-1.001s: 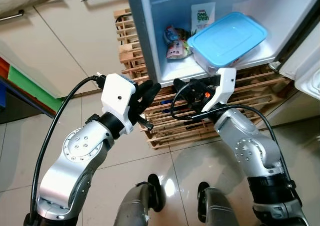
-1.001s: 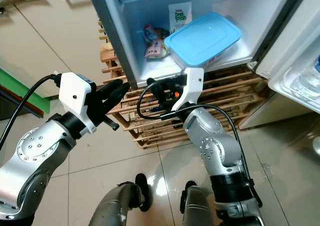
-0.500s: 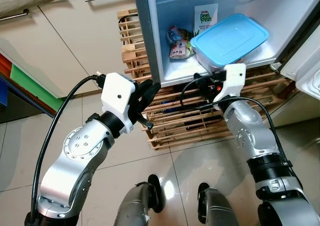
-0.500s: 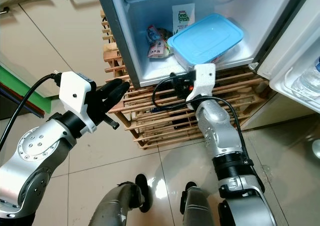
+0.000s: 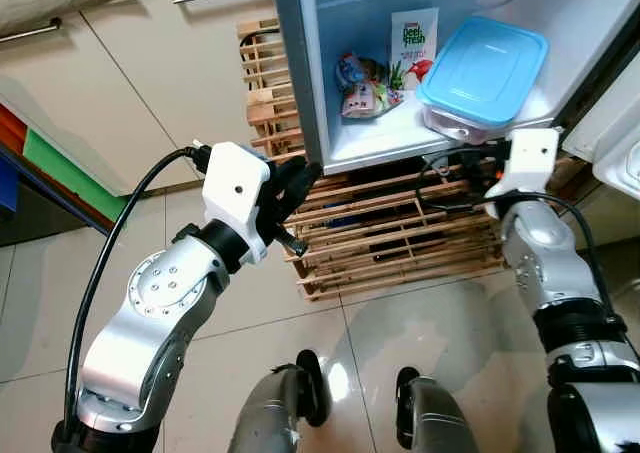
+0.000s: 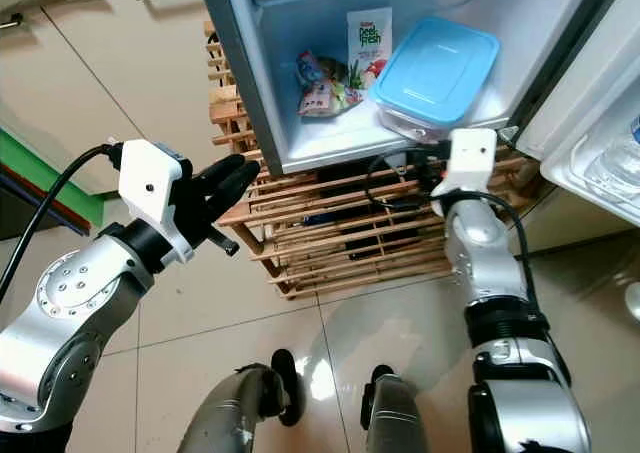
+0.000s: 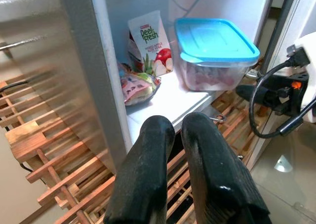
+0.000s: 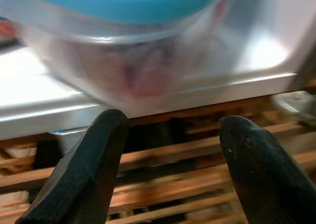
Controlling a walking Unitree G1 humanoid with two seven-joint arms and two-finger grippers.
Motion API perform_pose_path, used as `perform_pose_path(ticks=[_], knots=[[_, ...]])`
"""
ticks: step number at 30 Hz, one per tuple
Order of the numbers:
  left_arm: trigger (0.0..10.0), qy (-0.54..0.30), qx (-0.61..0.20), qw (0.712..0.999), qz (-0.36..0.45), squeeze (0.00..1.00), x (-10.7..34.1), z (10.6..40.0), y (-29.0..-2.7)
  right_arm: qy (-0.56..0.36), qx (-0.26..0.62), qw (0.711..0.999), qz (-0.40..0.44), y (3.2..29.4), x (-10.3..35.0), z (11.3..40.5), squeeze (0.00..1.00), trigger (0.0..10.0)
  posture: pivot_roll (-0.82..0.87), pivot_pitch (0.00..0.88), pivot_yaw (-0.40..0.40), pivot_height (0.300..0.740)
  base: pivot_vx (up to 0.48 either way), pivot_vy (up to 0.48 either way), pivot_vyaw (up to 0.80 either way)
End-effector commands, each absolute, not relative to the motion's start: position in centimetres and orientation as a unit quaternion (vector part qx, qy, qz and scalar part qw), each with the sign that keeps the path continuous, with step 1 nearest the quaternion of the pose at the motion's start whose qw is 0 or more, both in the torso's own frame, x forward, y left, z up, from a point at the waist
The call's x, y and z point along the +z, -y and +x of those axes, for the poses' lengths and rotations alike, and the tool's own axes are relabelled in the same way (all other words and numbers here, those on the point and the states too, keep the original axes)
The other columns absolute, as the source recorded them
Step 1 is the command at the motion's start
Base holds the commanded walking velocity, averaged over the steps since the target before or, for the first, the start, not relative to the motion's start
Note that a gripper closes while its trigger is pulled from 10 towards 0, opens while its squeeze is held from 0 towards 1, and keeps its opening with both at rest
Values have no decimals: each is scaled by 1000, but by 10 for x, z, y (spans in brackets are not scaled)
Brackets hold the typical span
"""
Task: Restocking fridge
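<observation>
From the head views, you see the blue-lidded container (image 5: 483, 77) sitting on the fridge shelf (image 5: 385, 145) beside a juice carton (image 5: 412, 43) — your right arm reaches up just below it. Left wrist view: your left claw (image 7: 177, 130) is pinched narrow, empty. Right wrist view: your right claw (image 8: 170, 135) gapes wide under the container.

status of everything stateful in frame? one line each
fridge: door open
blue-lidded container: lid on, resting on the bottom shelf, not held
juice carton: upright at the back
snack packets: lying beside the carton
left end effector: shut, empty
right end effector: open, below the container
</observation>
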State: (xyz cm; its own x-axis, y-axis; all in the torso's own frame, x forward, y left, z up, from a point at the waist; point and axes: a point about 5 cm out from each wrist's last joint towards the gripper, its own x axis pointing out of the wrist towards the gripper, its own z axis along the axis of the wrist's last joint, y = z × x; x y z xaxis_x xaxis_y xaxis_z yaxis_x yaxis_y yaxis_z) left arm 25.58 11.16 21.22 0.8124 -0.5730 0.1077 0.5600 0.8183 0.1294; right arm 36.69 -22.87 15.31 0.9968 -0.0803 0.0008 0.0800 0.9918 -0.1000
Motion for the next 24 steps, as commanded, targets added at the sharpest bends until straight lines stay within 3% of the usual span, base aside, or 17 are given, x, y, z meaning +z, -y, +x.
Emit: perform_pose_path(ticks=[1, 14, 24], knots=[[10000, 67, -295, 952, 44, 0, 210, 256, -114, 21, -46, 996, -68, 231, 163, 370, 0, 10000, 53, 288, 118, 740, 0, 0, 0], [10000, 66, -288, 954, 43, 0, 212, 256, -116, 71, -105, 977, -173, 251, 195, 382, 0, 10000, 73, 295, 112, 740, 0, 0, 0], [10000, 66, -288, 954, 43, 0, 213, 255, -117, 81, -174, 944, -269, 277, 216, 384, 0, 10000, 87, 301, 114, 740, 0, 0, 0]])
